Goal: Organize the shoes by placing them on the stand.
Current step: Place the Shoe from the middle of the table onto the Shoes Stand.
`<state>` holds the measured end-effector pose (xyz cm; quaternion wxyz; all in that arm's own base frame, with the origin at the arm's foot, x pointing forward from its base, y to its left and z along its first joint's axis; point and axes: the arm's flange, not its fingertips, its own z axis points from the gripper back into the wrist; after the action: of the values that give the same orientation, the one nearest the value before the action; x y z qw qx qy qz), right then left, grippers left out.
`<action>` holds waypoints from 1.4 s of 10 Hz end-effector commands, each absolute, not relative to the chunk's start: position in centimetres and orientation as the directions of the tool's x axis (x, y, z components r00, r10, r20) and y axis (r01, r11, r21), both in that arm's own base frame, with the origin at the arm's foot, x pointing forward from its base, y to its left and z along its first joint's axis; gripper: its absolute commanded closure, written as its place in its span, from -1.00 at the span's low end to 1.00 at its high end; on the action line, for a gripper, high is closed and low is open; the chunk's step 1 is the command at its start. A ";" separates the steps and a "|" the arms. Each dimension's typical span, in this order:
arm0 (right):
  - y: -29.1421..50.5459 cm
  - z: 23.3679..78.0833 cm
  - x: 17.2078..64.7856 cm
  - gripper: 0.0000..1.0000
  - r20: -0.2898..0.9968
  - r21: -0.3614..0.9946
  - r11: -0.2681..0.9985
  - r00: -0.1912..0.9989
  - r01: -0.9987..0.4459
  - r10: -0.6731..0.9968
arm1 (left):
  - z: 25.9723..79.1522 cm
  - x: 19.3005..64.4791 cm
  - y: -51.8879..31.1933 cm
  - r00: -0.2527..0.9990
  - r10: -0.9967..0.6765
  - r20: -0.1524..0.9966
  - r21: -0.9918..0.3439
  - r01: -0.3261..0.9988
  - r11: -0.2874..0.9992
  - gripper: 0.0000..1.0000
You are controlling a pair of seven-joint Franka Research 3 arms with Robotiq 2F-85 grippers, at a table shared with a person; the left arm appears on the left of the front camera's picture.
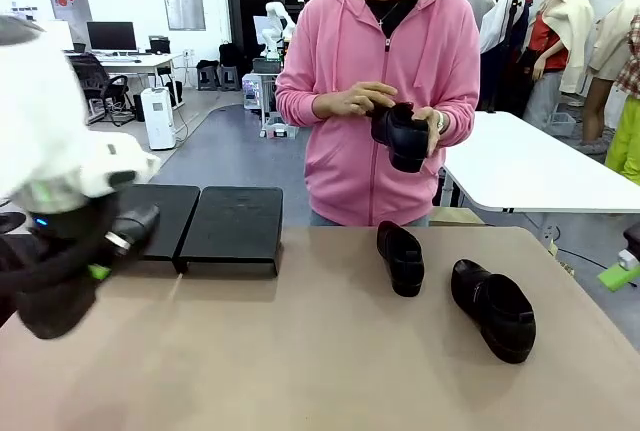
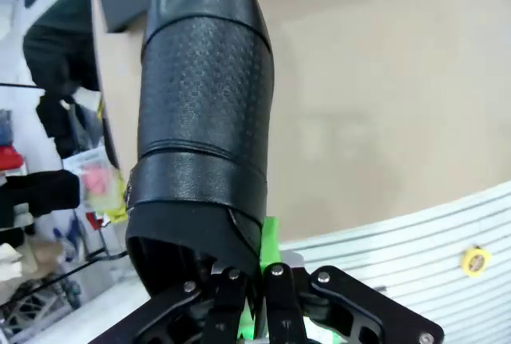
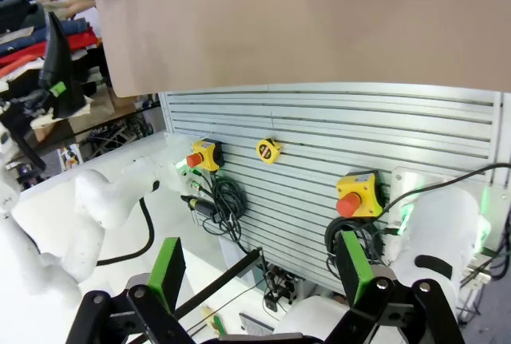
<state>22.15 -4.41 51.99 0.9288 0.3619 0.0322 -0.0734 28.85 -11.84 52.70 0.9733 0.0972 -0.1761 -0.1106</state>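
Left hand [image 2: 254, 284] was clamped on the heel rim of one loafer [image 2: 204, 120], toe leading, near the front edge of the stand [image 1: 232, 226], likely so the toe meets the slope first. Two loafers [image 1: 401, 256] lay on the desk [image 1: 300, 361] right of the stand. The person beyond it held a fourth loafer [image 1: 402, 136]. Right hand [image 3: 259, 258] was apart and empty.

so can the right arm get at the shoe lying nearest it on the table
Probably yes. The right gripper is open and empty at the right edge of the table, and the nearest shoe lies close by on bare surface, nothing between them.
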 end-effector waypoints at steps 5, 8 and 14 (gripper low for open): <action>-4.5 52.3 22.1 -1.00 -0.106 0.676 0.722 0.989 0.148 -0.104 | 52.3 31.1 -4.0 0.951 -0.097 0.293 0.139 0.058 0.989 1.00; -4.5 52.3 22.1 -1.00 -0.106 0.676 0.722 0.989 0.148 -0.104 | 51.6 31.2 -3.5 0.964 -0.045 0.263 0.120 0.013 0.993 1.00; -4.5 52.3 22.1 -1.00 -0.106 0.676 0.722 0.989 0.148 -0.104 | 50.9 52.7 -1.4 0.854 -0.114 0.508 0.170 0.030 0.985 1.00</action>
<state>22.11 -4.43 52.03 0.9288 0.3618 0.0322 -0.0737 49.98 -1.30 50.88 0.9611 0.0615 -0.2688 -0.0144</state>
